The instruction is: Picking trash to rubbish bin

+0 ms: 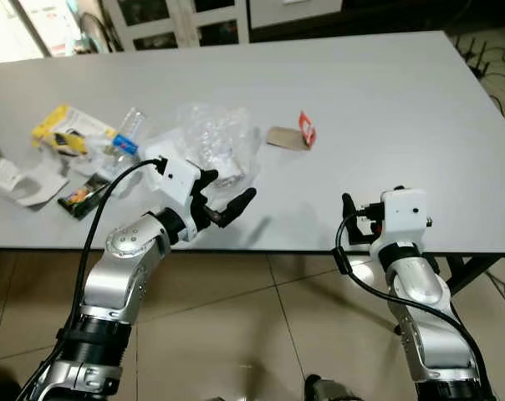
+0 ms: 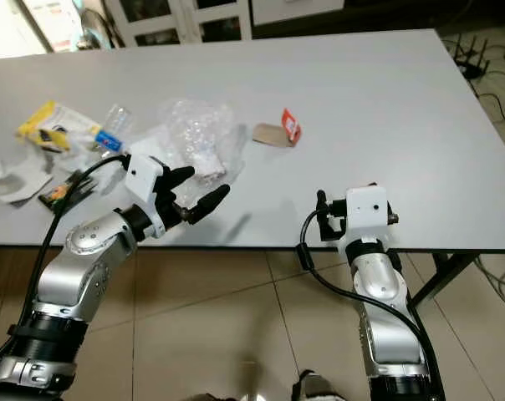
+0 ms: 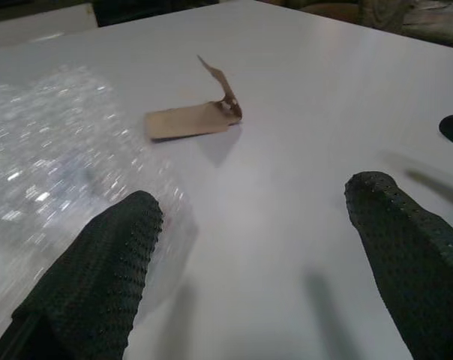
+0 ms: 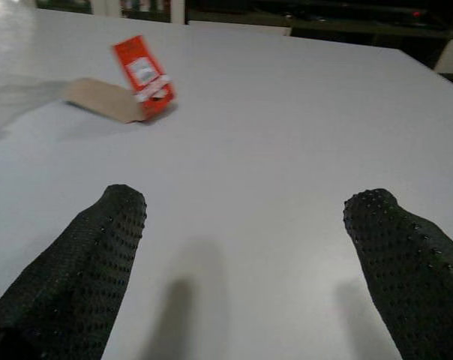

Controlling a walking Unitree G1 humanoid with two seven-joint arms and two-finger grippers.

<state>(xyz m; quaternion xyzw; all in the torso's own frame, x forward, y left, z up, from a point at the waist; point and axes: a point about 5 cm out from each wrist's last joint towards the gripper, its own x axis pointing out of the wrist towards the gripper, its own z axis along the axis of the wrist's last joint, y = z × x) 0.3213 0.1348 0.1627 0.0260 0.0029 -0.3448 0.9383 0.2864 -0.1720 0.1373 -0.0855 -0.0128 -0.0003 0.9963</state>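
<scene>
The crumpled clear plastic bag point(image 1: 212, 142) lies on the white desk point(image 1: 386, 109), just beyond the left gripper point(image 1: 223, 196), whose fingers are spread. Beside the bag lies a brown card with a red tag point(image 1: 291, 135). The right gripper point(image 4: 249, 247) hovers over the desk's near edge, fingers spread, well apart from the bag.

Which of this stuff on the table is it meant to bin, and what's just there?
Trash:
clear plastic wrap
brown and red card packet
yellow packet
white paper
dark wrapper

Just there:
table
cabinets
cables
</scene>
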